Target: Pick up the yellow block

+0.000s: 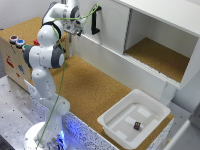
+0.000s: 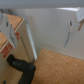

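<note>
arm (image 1: pixel 47 60) upright, elbow bent – gripper (image 1: pixel 79 31) raised near cabinet (image 1: pixel 150 30) | jaws: open

High exterior overview; wrist close on cabinet (image 2: pixel 50 30)

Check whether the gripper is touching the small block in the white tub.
Apart. The exterior view shows the gripper raised beside the cabinet handle, while the block lies in the tub, far across the counter.
</note>
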Tool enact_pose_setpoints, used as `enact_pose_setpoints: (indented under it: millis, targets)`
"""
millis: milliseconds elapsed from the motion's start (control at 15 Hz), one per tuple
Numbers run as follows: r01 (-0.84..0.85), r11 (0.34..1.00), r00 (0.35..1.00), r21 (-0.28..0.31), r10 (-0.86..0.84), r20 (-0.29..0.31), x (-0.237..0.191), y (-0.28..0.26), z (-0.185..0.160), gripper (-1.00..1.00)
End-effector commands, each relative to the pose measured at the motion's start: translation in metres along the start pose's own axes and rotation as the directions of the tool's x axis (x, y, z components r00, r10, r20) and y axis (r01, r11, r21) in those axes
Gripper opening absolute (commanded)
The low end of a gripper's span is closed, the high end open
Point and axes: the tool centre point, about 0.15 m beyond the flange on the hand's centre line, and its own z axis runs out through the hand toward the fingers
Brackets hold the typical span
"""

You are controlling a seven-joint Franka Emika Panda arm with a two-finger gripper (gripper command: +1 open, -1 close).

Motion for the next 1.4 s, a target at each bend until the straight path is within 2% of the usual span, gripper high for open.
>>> enact_pose_setpoints:
  millis: [0, 933, 1000, 1200, 1333]
  targets:
    - [0.073, 0.997, 0.996, 0.014, -0.074, 0.045, 0.010, -0.022, 0.007, 1.00]
    - [0.073, 0.997, 0.996, 0.014, -0.074, 0.045, 0.010, -0.022, 0.007, 1.00]
    - [0.058, 0.998, 0.998, 0.007, -0.058, 0.010, 0.000, -0.017, 0.008, 1.00]
    - [0.249, 0.968, 0.968, 0.029, -0.249, -0.003, 0.022, -0.046, 0.007, 1.00]
    - [0.321, 0.946, 0.947, 0.033, -0.320, -0.037, 0.041, -0.059, -0.003, 1.00]
